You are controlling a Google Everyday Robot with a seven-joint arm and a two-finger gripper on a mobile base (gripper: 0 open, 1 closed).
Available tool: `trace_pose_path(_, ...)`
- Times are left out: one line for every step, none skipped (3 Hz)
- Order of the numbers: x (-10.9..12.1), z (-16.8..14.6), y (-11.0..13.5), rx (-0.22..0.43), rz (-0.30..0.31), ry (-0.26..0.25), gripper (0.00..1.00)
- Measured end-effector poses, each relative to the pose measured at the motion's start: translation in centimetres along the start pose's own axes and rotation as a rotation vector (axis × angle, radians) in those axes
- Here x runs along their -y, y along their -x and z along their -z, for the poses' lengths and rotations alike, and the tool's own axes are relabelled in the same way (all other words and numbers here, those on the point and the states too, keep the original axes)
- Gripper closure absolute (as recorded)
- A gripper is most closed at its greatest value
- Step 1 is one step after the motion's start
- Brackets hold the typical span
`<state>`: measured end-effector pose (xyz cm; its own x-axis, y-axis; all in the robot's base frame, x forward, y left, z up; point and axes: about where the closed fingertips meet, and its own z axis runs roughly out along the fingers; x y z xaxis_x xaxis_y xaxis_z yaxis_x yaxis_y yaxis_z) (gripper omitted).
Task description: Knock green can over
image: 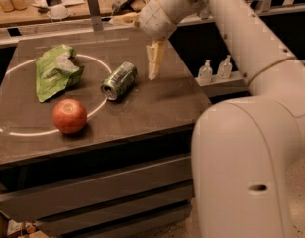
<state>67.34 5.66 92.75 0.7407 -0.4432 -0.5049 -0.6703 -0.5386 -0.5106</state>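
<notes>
Gripper (133, 48) hovers just behind the green can (119, 81), fingers spread wide, holding and touching nothing. Can lies on its side, its label unreadable.

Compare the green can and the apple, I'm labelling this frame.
The green can is a green metal cylinder lying on its side; the apple is round and red. The can lies close to the open claw hovering beside it; the apple sits further off, near the front edge. Both rest on the table.
</notes>
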Motion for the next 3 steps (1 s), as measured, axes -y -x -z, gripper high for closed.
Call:
trace_pose_path(0.1, 5.2, 0.4, -0.006, -0.032, -0.212, 0.0)
trace_pose_path(0.2, 8.2, 0.5, -0.086, -0.065, -0.305, 0.0)
trace_pose_path(-2.5, 7.0, -0.7, -0.15, -0.115, -0.221, 0.0)
